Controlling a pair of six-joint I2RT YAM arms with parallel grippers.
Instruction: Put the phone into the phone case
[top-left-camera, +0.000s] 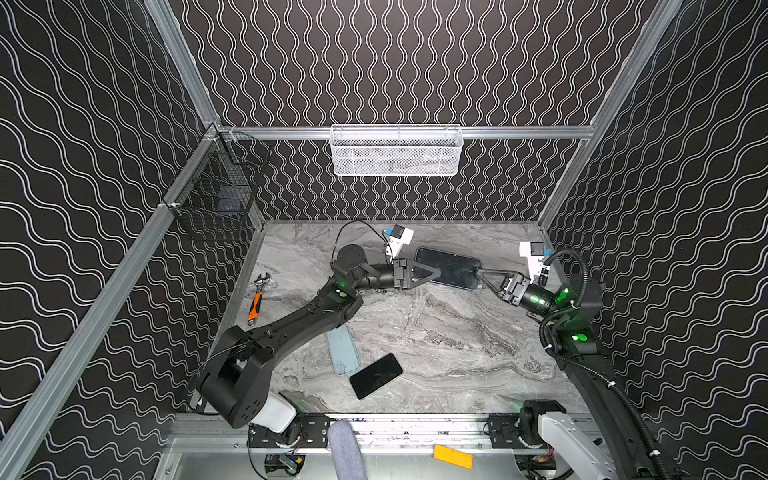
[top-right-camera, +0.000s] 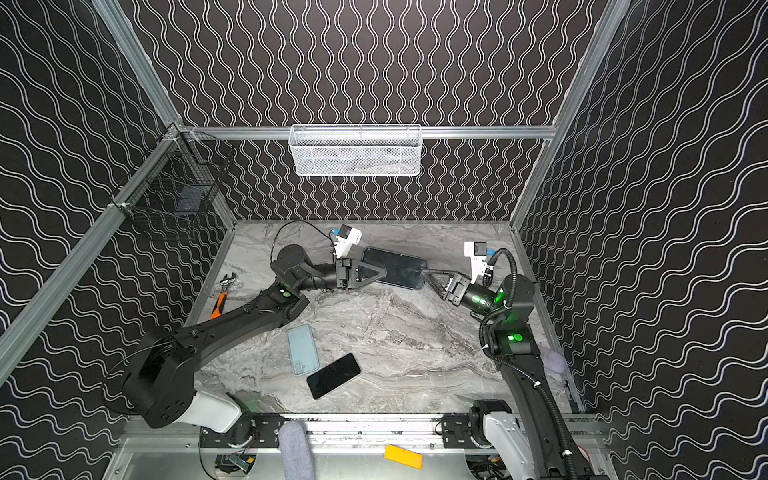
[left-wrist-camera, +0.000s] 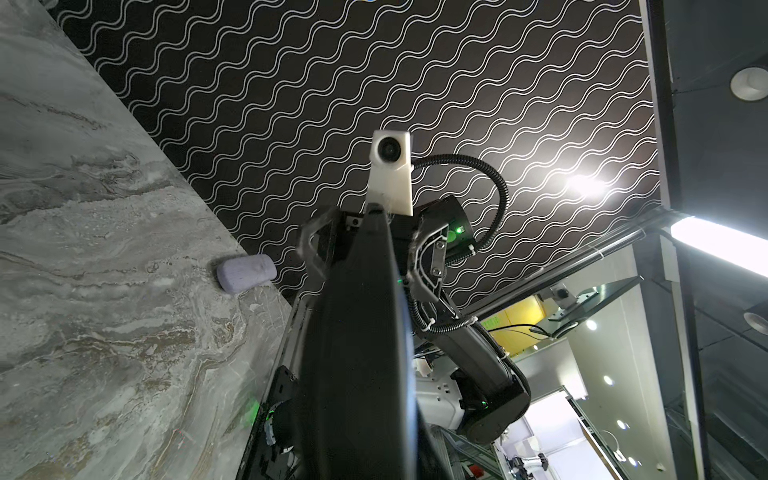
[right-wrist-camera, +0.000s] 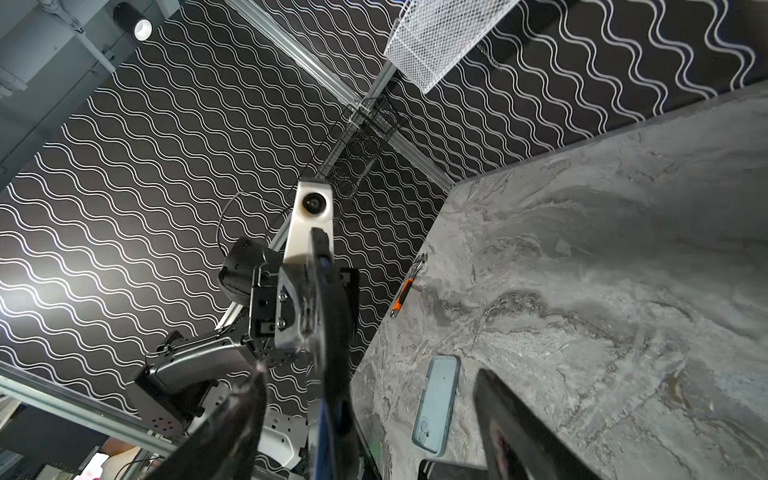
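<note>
Glass-faced and hard-edged, the phone (top-left-camera: 376, 376) is judged stiff, light and slippery, best taken across its long sides near the middle. It lies flat on the surface (top-left-camera: 457, 353), one corner just beside the case (top-left-camera: 343, 350), which looks soft. Well apart from the case, a dark slab (top-left-camera: 451, 270) is held up. One end is clamped by the left gripper (top-left-camera: 436, 272). The other is straddled by the right gripper (top-left-camera: 478, 274), fingers (right-wrist-camera: 232, 415) apart.

Pale blue phone case (top-left-camera: 342, 350), black phone (top-left-camera: 376, 375), grey marbled table (top-left-camera: 457, 332), orange-handled wrench (top-left-camera: 256, 302), far phone (top-left-camera: 453, 268) perhaps blue-edged.
</note>
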